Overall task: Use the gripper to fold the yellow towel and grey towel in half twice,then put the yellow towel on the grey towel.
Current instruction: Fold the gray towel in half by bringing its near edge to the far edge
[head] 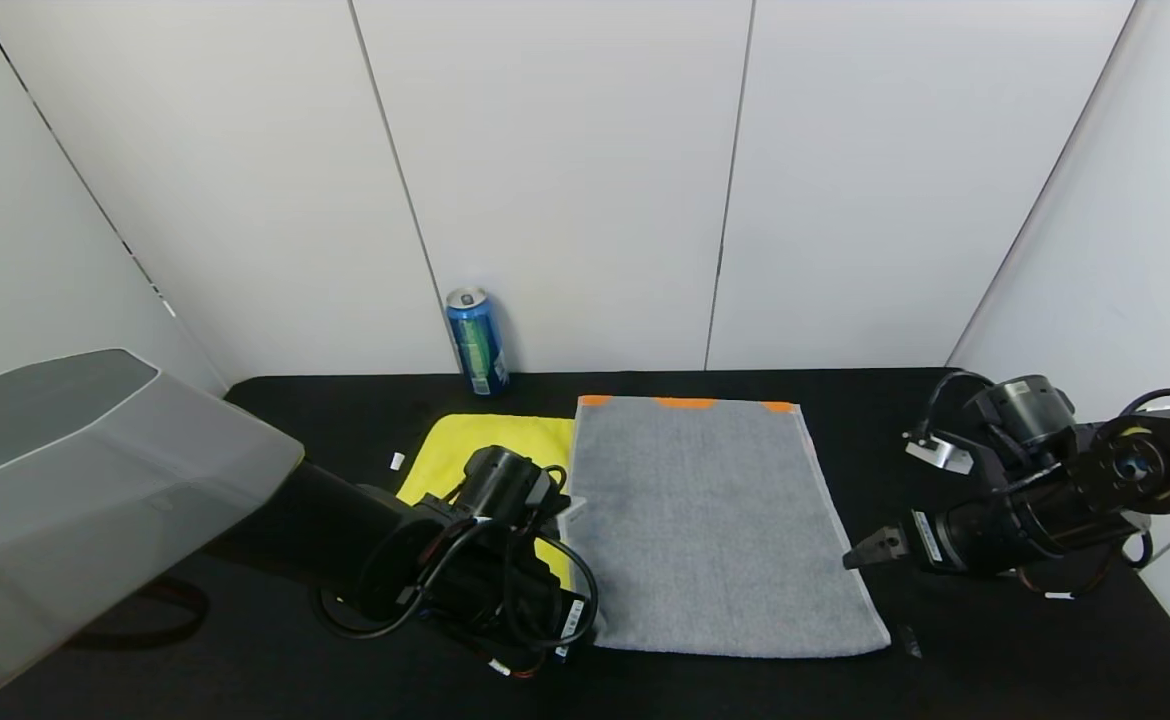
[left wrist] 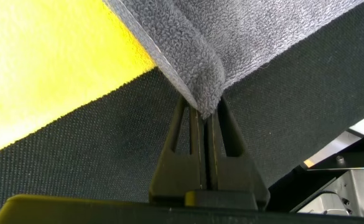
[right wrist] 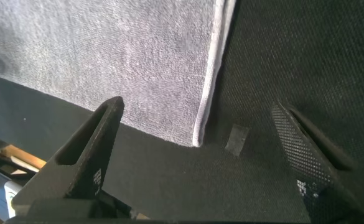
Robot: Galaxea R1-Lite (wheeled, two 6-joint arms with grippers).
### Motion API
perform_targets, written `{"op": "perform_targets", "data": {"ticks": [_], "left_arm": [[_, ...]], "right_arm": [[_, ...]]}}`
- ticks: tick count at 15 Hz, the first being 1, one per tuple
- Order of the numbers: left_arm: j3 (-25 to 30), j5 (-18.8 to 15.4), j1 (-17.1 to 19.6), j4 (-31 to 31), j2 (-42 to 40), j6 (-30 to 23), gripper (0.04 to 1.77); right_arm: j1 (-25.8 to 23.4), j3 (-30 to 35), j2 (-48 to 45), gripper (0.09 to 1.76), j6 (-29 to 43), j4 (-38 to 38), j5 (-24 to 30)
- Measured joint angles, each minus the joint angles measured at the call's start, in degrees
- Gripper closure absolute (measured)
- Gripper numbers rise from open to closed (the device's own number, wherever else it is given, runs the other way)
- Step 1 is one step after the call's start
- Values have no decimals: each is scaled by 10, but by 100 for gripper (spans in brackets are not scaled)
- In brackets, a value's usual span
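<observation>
Now the grey towel [head: 715,525] lies spread flat on the black tabletop [head: 995,660], its orange-marked end toward the far wall. Just beside its left edge lies the yellow towel [head: 485,450], partly hidden by the left arm. At the grey towel's near-left corner, the left tool [left wrist: 206,115] is clenched on that corner's edge. Near the towel's right hem, low over the tabletop, the right tool [right wrist: 200,146] stands released, jaws spread wide. A blue can [head: 477,341] stands by the far wall.
</observation>
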Motion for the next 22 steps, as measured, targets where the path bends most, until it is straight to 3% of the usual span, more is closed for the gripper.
{"op": "perform_targets", "data": {"ticks": [22], "left_arm": [[0,1,1,1,-8,-1,169]], "right_arm": [[82,21,20,14,31,2,-6]]}}
